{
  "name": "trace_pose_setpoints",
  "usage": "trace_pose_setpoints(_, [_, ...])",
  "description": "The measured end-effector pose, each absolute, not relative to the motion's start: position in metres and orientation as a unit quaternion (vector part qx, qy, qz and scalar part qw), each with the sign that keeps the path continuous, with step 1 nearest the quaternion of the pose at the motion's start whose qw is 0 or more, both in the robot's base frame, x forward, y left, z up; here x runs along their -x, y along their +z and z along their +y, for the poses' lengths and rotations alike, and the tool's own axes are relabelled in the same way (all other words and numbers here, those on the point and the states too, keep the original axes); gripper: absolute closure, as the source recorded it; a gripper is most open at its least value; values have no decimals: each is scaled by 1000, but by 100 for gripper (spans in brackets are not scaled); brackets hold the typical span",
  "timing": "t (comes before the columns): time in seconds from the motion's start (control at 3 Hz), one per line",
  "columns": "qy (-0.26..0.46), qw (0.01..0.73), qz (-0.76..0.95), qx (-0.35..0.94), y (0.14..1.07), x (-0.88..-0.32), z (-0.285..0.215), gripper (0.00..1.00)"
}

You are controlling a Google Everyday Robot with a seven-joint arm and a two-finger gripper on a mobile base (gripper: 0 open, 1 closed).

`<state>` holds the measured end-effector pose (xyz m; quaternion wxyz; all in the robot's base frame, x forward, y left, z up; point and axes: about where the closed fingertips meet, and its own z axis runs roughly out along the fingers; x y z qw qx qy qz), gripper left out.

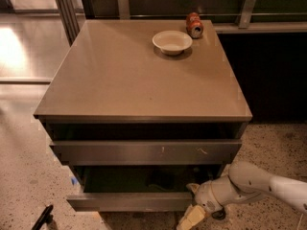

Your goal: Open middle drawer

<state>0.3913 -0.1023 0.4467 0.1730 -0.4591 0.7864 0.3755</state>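
The middle drawer (128, 201) is a plain grey-brown front, pulled out well past the front above it, and its dark inside (139, 178) shows. My gripper (193, 206) is at the right end of that front, low in the camera view, with the pale wrist and arm (254, 183) reaching in from the right. The top drawer front (144, 152), with pale scratch marks, stands out slightly from the cabinet. Any lower drawer is hidden.
On the cabinet top (139, 75) a white bowl (172, 41) and a tipped orange can (194, 25) sit at the far right. A dark tool (42, 218) lies on the speckled floor at the left. A dark counter stands to the right.
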Motion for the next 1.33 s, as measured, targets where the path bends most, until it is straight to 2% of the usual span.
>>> trace_pose_setpoints(0.67, [398, 142, 762, 491, 466, -351, -130, 0])
trace_pose_setpoints(1.0, [450, 106, 717, 521, 488, -296, -150, 0])
trace_pose_setpoints(1.33, [438, 122, 727, 515, 481, -307, -147, 0])
